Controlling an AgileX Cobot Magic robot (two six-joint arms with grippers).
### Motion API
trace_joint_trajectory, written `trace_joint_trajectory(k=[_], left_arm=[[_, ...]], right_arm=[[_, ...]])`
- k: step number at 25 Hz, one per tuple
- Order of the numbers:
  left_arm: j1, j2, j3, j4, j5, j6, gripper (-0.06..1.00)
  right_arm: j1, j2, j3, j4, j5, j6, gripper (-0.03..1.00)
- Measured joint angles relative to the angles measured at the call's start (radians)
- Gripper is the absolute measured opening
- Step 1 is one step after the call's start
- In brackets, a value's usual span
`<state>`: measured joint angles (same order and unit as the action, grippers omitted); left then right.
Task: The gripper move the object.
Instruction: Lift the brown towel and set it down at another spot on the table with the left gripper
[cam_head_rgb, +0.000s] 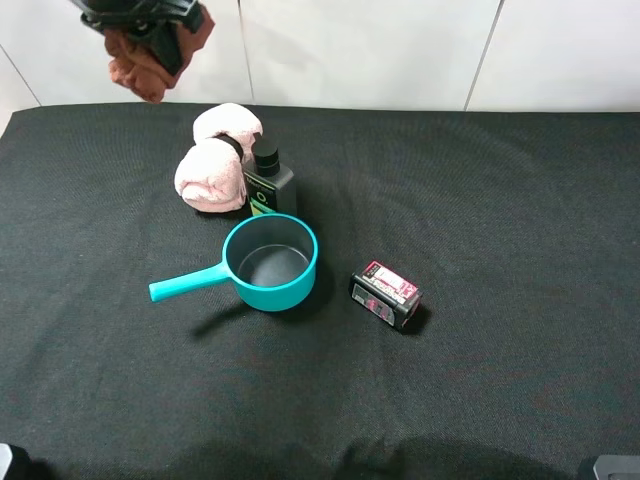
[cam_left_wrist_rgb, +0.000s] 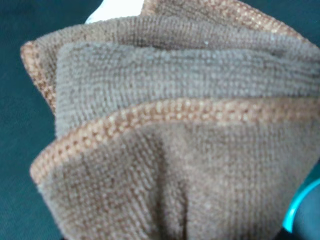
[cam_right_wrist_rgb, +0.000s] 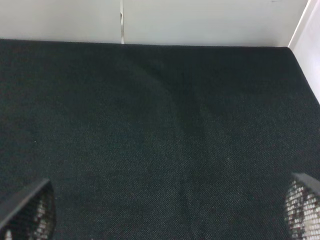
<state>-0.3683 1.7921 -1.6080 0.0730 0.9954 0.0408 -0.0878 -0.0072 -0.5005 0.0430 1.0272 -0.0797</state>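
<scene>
The left gripper (cam_head_rgb: 158, 38), fingers seemingly pinched on the brown rag (cam_head_rgb: 135, 72), holds it high above the surface (cam_head_rgb: 500, 180); next, lower it somewhere free and release.

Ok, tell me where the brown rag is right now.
In the high view, the brown rag hangs at the top left, held off the table in the left tool, up and left of the pink rolled towel.

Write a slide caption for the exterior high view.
Left gripper holds the rust-brown rag aloft; pink towel, dark bottle, teal saucepan and small box sit on the black table.
</scene>
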Motion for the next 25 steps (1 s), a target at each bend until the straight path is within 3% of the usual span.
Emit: trace_joint_trajectory(k=[8, 20, 25], left_arm=[[-0.075, 0.128, -0.181, 0.000, 0.040, -0.005, 0.39], [-0.197, 0.387, -0.576, 0.000, 0.127, -0.007, 0.39], [-0.260, 0.446, -0.622, -0.001, 0.134, -0.006, 0.39]], right_arm=[[0.000, 0.000, 0.000, 0.000, 0.000, 0.000, 0.69], [0.000, 0.000, 0.000, 0.000, 0.000, 0.000, 0.69], [0.000, 0.000, 0.000, 0.000, 0.000, 0.000, 0.69]])
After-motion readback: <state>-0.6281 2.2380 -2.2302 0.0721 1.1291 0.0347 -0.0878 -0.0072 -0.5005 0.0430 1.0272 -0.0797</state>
